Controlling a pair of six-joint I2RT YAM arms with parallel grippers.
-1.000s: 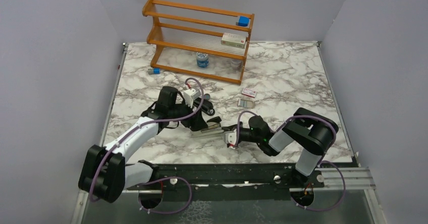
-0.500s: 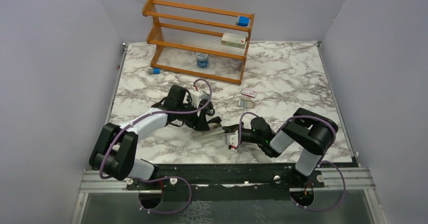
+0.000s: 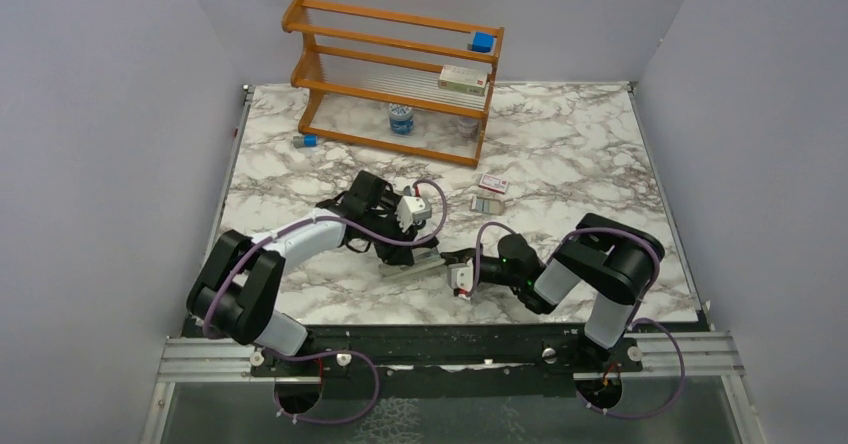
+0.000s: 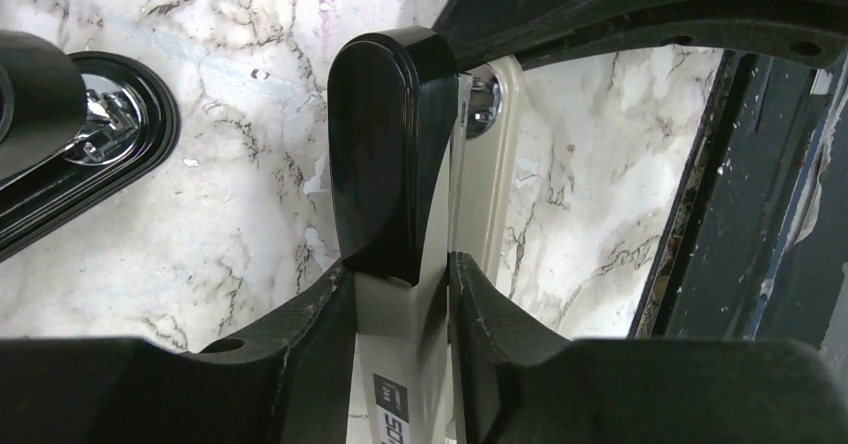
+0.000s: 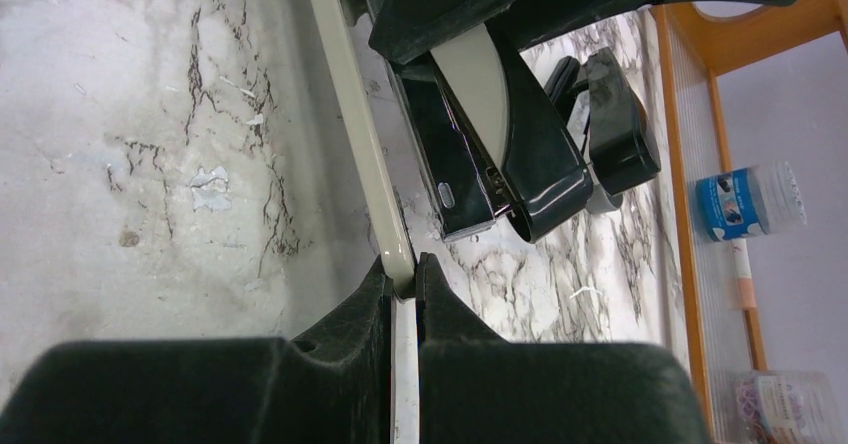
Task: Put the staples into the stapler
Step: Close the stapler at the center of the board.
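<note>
The stapler (image 3: 410,264), black with pale beige bars, lies hinged apart on the marble table between my two grippers. My left gripper (image 3: 418,242) comes down on it from behind. In the left wrist view both fingers (image 4: 310,334) of the left gripper (image 4: 402,269) press the sides of the beige, black-capped upper bar (image 4: 395,144). My right gripper (image 3: 447,261) holds the stapler's right end. In the right wrist view the right gripper (image 5: 404,264) is shut on the thin beige base bar (image 5: 355,114). The staples (image 3: 487,204), grey strips, lie further back to the right.
A small red-and-white box (image 3: 492,184) sits just behind the staples. At the back stands a wooden rack (image 3: 330,89) holding a blue-labelled bottle (image 3: 401,118), a flat box (image 3: 463,80) and a blue cube (image 3: 483,41). A blue cap (image 3: 308,140) lies left of the rack.
My left arm has swung right and down onto the stapler, and its jaws have closed from wide apart onto the upper bar. The right gripper has kept its grip without moving.
</note>
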